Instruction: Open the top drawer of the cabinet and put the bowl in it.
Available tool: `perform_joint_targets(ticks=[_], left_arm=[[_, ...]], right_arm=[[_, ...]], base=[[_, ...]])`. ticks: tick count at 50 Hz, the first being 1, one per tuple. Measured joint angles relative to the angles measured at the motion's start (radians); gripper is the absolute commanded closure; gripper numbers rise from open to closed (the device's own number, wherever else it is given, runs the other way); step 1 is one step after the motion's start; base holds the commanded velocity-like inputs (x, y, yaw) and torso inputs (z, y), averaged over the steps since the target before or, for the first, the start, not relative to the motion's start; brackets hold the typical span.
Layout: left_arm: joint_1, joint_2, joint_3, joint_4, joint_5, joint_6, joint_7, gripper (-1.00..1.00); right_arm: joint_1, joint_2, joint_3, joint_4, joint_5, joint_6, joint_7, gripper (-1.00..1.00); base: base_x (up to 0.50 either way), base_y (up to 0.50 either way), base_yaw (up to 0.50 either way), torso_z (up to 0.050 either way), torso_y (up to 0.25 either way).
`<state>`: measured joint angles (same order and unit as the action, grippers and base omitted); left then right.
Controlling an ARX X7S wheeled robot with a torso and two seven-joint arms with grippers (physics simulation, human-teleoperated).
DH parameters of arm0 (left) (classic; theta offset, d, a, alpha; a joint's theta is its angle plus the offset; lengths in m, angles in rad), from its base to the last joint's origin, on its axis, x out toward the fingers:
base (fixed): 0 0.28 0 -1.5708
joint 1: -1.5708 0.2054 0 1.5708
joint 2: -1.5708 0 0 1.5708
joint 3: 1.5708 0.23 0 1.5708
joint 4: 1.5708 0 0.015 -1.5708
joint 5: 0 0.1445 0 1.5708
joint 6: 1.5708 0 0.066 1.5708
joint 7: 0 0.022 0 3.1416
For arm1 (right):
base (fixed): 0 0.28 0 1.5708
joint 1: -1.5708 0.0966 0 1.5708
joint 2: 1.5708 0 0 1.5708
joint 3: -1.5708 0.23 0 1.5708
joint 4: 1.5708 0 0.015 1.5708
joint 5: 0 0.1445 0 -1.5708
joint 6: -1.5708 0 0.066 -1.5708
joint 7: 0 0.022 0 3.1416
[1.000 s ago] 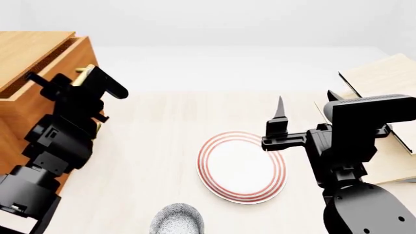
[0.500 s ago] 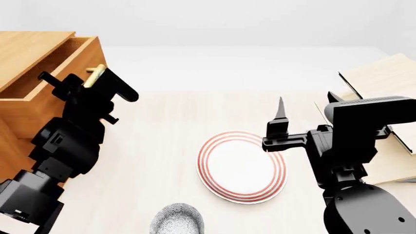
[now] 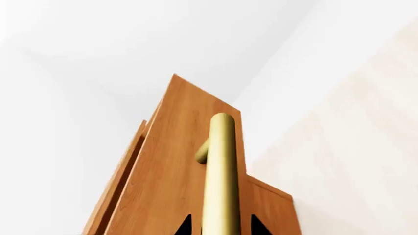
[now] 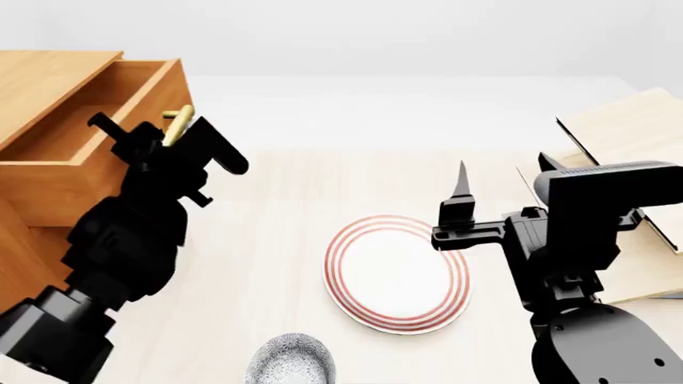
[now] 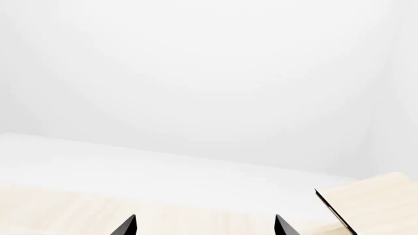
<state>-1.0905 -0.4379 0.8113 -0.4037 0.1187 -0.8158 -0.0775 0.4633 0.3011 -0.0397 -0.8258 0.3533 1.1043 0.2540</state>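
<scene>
The top drawer (image 4: 101, 140) of the orange-brown cabinet (image 4: 27, 240) stands pulled out at the head view's left, its inside open to view. My left gripper (image 4: 179, 132) is shut on the drawer's brass bar handle (image 4: 177, 124); in the left wrist view the handle (image 3: 220, 176) runs between the two black fingertips (image 3: 185, 226) against the drawer front (image 3: 166, 181). The speckled bowl (image 4: 290, 360) sits at the near table edge, partly cut off. My right gripper (image 4: 459, 200) is open and empty above the table, beside the plate; its fingertips (image 5: 127, 226) show wide apart.
A white plate with red rings (image 4: 397, 274) lies in the table's middle. A pale plank rack (image 4: 629, 160) stands at the right edge, also seen in the right wrist view (image 5: 372, 210). The pale wooden tabletop (image 4: 277, 184) ends at a white wall behind.
My left gripper has moved right and toward me with the handle, drawing the top drawer further out of the cabinet. The right arm, plate and bowl have not moved.
</scene>
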Motion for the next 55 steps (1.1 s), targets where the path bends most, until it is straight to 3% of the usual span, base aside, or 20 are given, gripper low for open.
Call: perform_joint_targets(ticks=[19,20,29,40,48,55], left_arm=[[0.008,0.007,0.01,0.015,0.067,-0.002,0.039,1.0],[0.008,0.007,0.011,0.015,0.064,-0.002,0.038,-1.0],[-0.001,0.0,0.013,0.106,-0.064,-0.02,0.004,-1.0],[-0.049,-0.017,-0.014,0.365,-0.157,-0.117,0.003,-1.0],[-0.129,0.018,-0.119,0.512,-0.24,-0.234,0.023,-1.0],[-0.208,0.06,-0.222,0.494,-0.288,-0.29,0.028,-1.0]], right_arm=[[-0.011,0.004,0.005,0.006,0.007,-0.017,0.003,-1.0],[-0.011,0.004,0.005,0.006,0.007,-0.018,0.003,-1.0],[-0.014,0.006,0.006,0.012,0.011,-0.024,0.006,-1.0],[-0.014,0.006,0.003,0.015,0.016,-0.027,0.01,-1.0],[-0.015,0.008,0.01,0.01,0.024,-0.025,0.011,-1.0],[-0.019,0.011,0.017,0.005,0.031,-0.025,0.012,-1.0]], base=[[-0.01,0.0,0.01,0.001,0.008],[-0.02,0.0,0.01,0.0,0.0],[0.0,0.0,0.0,0.001,0.001],[0.0,0.0,0.0,0.0,0.0],[0.0,0.0,0.0,0.0,0.0],[0.0,0.0,0.0,0.0,0.0]])
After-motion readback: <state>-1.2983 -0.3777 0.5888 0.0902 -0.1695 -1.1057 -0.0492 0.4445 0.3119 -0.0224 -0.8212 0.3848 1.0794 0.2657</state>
